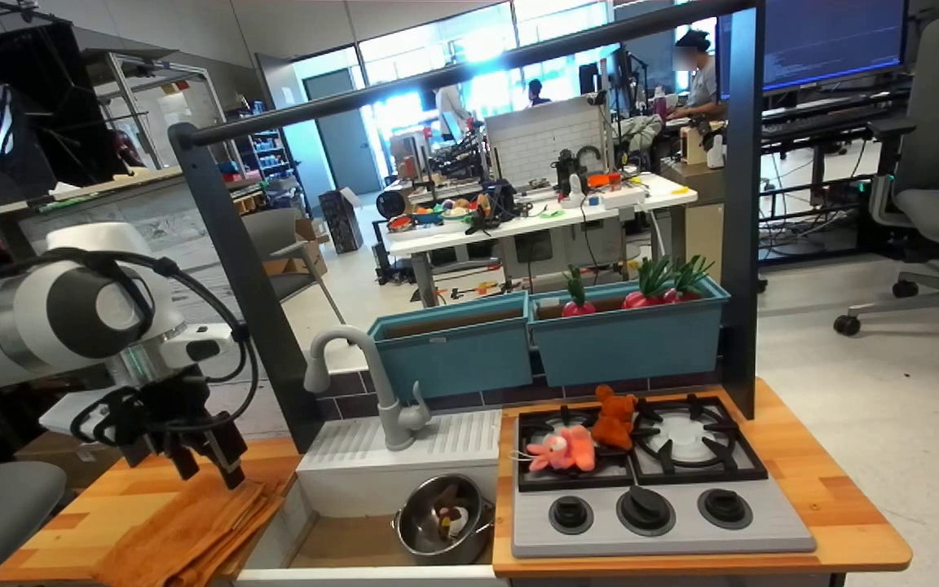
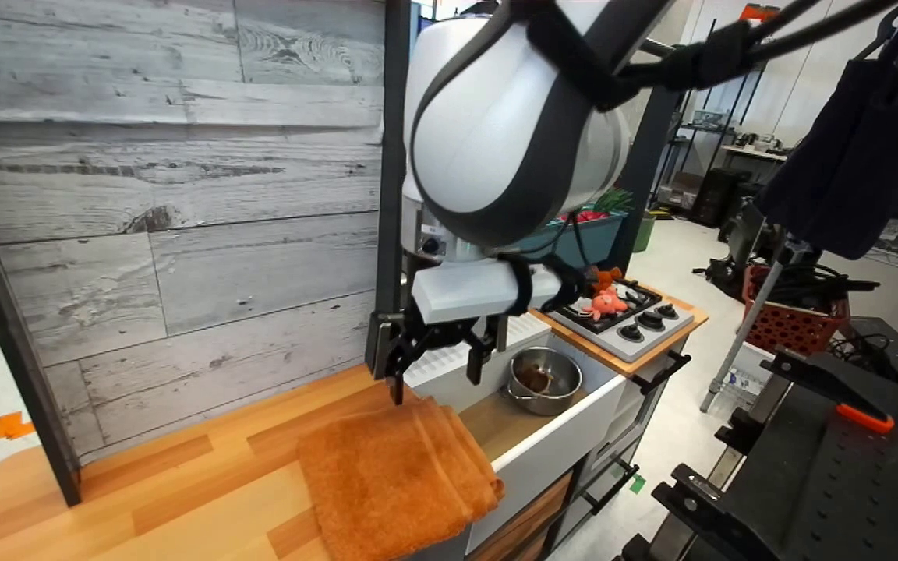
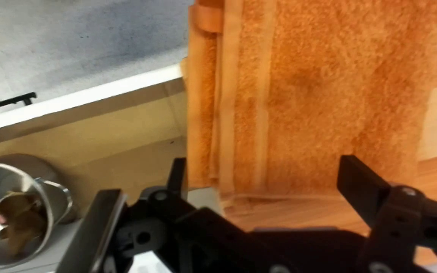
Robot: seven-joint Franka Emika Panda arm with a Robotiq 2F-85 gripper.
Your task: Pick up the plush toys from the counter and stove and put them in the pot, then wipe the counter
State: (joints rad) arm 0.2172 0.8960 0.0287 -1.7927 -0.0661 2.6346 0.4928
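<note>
My gripper is open and empty. It hangs above the folded orange cloth on the wooden counter. In the wrist view the fingers stand apart over the near end of the cloth. A pink plush toy and a red-orange plush toy lie on the stove, side by side. The steel pot stands in the sink. It holds brownish plush toys, partly in shadow, so their number is unclear.
The white sink lies between cloth and stove, with a grey faucet behind it. Two blue planters hang behind. A dark frame post rises beside the arm. A grey wood-look panel backs the counter.
</note>
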